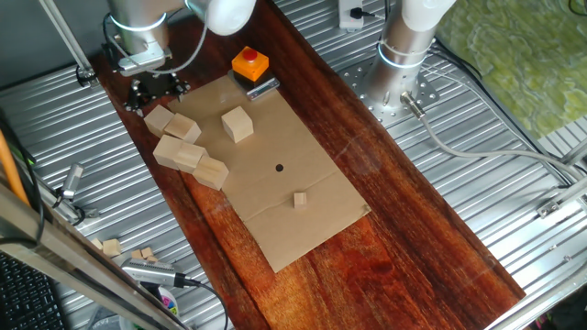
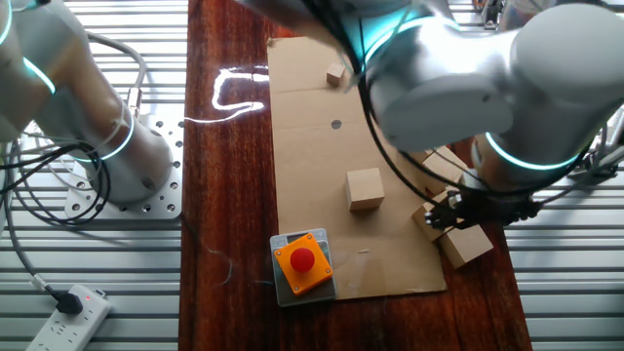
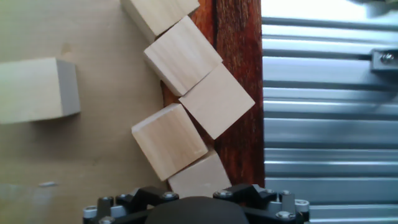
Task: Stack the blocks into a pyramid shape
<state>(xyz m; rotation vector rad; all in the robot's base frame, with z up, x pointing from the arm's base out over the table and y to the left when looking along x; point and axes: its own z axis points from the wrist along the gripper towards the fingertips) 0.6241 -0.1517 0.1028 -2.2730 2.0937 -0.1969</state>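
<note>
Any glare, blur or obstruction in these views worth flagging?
The other fixed view: bright glare streak on the wooden tabletop, and the blurred near arm partly hides the cluster. One fixed view: evenly lit, sharp. Hand view: sharp, blocks close, gripper fingers along the bottom edge.

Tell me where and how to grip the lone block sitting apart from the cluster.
Take the lone block from straight above, fingers closing on two opposite side faces. It rests flat on the cardboard with open space all round, unlike the clustered blocks, which touch one another.

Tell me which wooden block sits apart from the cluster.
The lone block on the cardboard sheet, nearest the orange button box; the other large blocks huddle together.
</note>
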